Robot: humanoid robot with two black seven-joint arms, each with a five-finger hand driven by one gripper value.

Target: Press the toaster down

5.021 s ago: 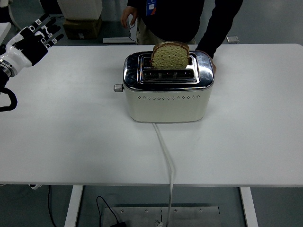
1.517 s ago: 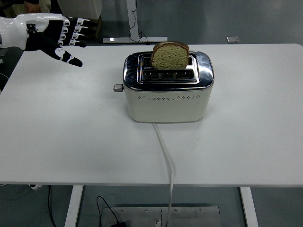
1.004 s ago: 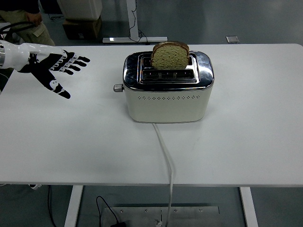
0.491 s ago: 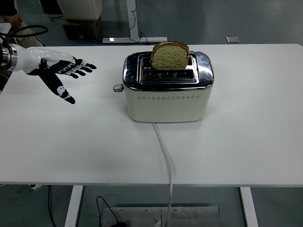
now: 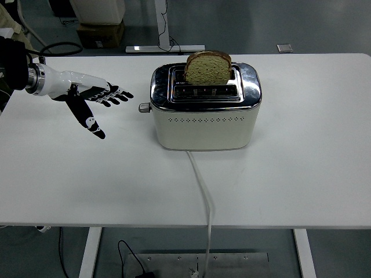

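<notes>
Toaster [image 5: 204, 119]: cream body with a chrome top, standing upright near the middle of the white surface [image 5: 301, 168], its long side facing the near edge.
Lever [image 5: 144, 107]: small knob on the toaster's left end, sitting high on that end; nothing touches it.
Bread [image 5: 208, 68]: one brown slice standing upright in the rear slot, most of it above the chrome top.
Front slot: holds no bread.
Cord [image 5: 202, 188]: white, running from the foot of the toaster's front face toward the near edge of the surface and down over it.
Left hand [image 5: 91, 99]: enters from the left edge, held above the surface to the left of the toaster; fingers spread wide and pointing toward the toaster, thumb angled down toward the near edge; it holds nothing.
Hand and lever: the fingertips [image 5: 126, 94] are near the lever, a little above its level, with a clear gap between them.
Left forearm [image 5: 55, 84]: white casing with a metal wrist ring, black sleeve at the picture's edge.
Background: floor beyond the far edge, with a cardboard box [image 5: 99, 33] at upper left.
</notes>
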